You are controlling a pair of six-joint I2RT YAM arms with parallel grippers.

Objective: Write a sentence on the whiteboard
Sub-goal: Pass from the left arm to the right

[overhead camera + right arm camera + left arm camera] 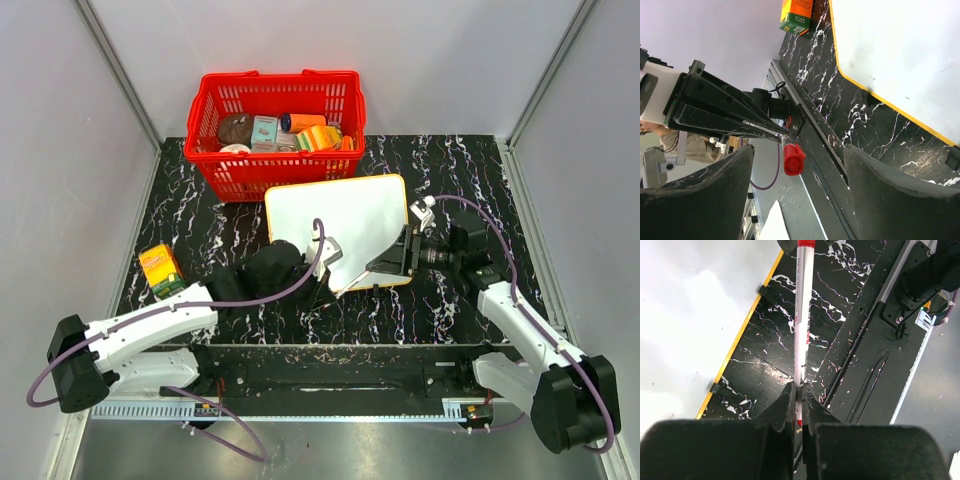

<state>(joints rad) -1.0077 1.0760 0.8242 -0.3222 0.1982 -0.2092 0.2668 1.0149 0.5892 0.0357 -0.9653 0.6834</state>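
Observation:
The whiteboard (345, 215) lies flat in the middle of the black table, white with an orange-yellow rim. The sentence is not in view; the board's visible face (900, 50) is plain white. My left gripper (800, 387) is shut on a white marker (803, 315) near its back end, off the board's near edge. The barrel points away from the fingers and ends in a red cap (793, 159). In the top view the marker (352, 284) runs from my left gripper (318, 285) toward my right gripper (380, 268). My right gripper (799, 155) is open, its fingers either side of the cap with gaps.
A red basket (275, 135) with several small items stands behind the board. An orange and green box (161, 271) lies on the table at the left, also seen in the right wrist view as the box (797, 12). A metal rail (320, 365) runs along the near edge.

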